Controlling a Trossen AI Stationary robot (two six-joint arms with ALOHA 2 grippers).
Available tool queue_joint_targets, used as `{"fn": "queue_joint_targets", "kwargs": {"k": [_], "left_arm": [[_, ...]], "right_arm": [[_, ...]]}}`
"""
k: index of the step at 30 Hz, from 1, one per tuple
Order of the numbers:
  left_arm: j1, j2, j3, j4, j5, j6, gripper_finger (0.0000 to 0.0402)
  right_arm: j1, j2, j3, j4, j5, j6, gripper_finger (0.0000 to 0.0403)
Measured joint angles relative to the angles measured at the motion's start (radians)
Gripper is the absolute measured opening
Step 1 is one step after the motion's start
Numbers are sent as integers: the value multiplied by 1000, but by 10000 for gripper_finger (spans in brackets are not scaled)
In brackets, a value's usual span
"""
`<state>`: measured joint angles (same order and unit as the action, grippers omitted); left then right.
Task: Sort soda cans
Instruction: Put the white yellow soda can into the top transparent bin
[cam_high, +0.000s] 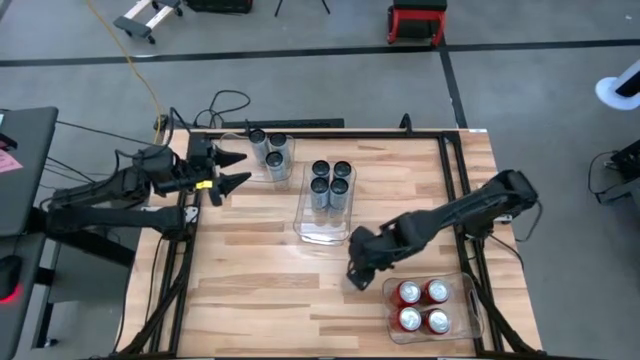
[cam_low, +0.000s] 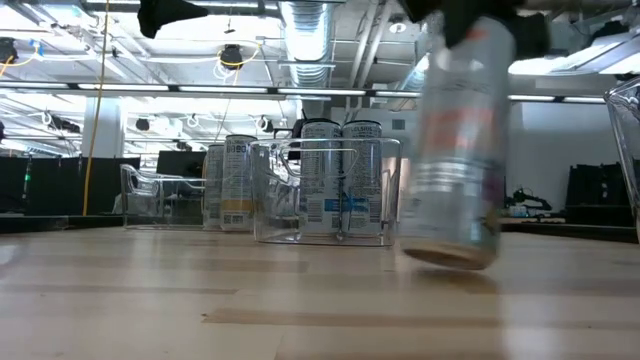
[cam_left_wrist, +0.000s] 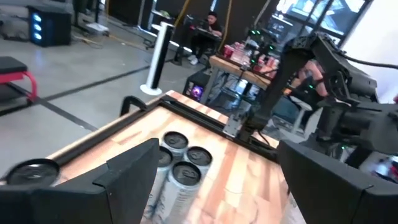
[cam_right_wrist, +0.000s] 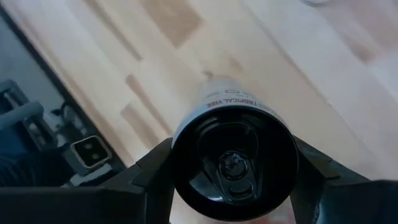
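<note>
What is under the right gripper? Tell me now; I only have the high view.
Observer: A pale can with a dark top, gripped between the fingers of the right gripper, as the right wrist view shows.
Operator: Report how it stands.
Observer: In the low view it is tilted, with its base right at the table; I cannot tell whether they touch.
Operator: Check the left arm's aim.
Observer: In the left wrist view, the open left gripper faces four silver cans.

Bright overhead ceiling strip lights (cam_low: 150, 88) glare in the low view; the near pale silver can (cam_low: 455, 150) is motion-blurred, casting soft shadow.
</note>
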<state>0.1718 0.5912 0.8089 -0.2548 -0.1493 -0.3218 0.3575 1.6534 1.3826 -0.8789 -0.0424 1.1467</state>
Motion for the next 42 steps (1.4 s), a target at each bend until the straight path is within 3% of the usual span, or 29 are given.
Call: {"fn": "queue_joint_targets", "kwargs": {"k": [9,22,32,42], "left_arm": [[-95,56,0,-3,-24,-30,322],[-228,69,0,-127,-64,-122,322],[-289,151,0,-175,-70,-162,322],[-356,272,0,-70,-72,-162,322]], "right_arm": [[-4,267,368,-84,-36,-212,231],[-80,542,799,-425,-18,-504,231],[-89,613,922,-460,43,-682,231],[-91,612,922,-569,106,-686,236]]}}
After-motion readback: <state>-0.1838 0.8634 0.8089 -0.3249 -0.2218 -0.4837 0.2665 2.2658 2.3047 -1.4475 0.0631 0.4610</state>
